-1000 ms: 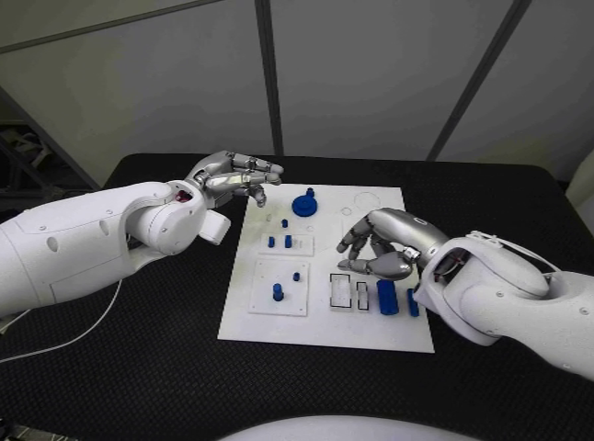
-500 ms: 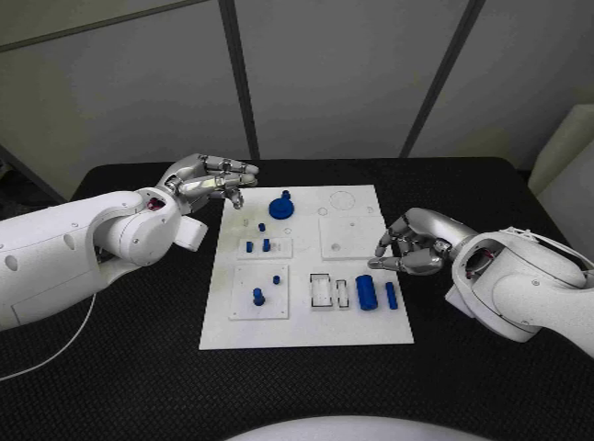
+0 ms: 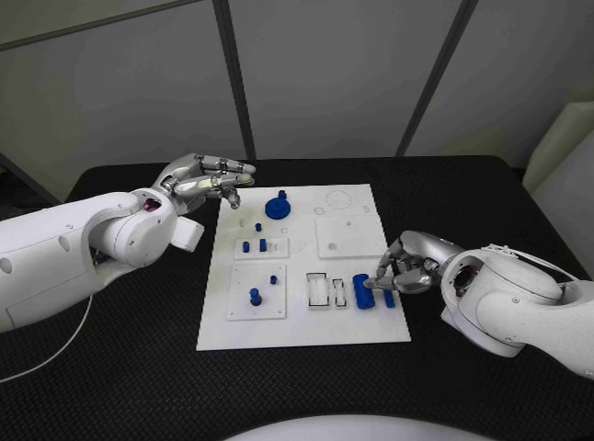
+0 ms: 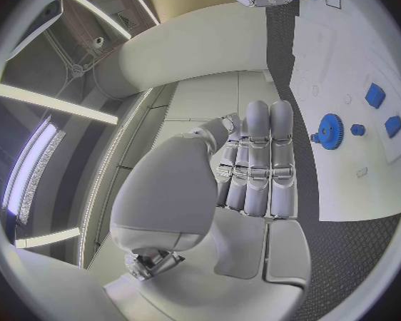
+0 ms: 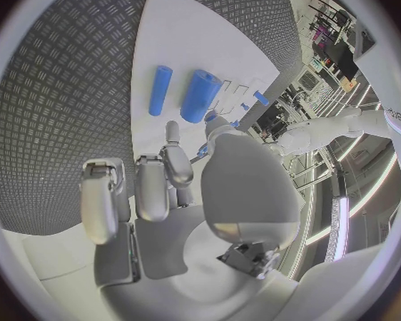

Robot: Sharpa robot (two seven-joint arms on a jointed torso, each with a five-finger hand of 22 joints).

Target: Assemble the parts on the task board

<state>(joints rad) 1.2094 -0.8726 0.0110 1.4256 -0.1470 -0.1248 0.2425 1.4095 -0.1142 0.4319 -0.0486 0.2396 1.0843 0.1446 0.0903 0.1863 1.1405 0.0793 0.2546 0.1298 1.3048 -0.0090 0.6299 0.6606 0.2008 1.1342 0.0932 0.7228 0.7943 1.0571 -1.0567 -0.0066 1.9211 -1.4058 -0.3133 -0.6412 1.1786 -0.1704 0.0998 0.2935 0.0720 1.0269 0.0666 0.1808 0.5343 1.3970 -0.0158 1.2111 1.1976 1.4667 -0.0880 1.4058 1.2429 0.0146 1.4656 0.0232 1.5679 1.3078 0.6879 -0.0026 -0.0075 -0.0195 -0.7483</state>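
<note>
The white task board lies mid-table. A blue gear stands near its far edge, also in the left wrist view as the gear. Small blue pegs stand in a plate behind another peg. A thick blue cylinder and a thin one lie at the near right; the right wrist view shows the thick cylinder and the thin cylinder. My right hand hovers over the thin one with bent fingers, holding nothing. My left hand is raised left of the board's far corner, its fingers straight, empty.
Black textured table surrounds the board on all sides. Empty white slots sit left of the thick cylinder. A square white plate lies on the board's right half. My left forearm crosses the table's left side.
My right hand has come back along the board's right edge toward me and now hangs over the thin cylinder. The left hand has stayed in place. The camera shifted early on.
</note>
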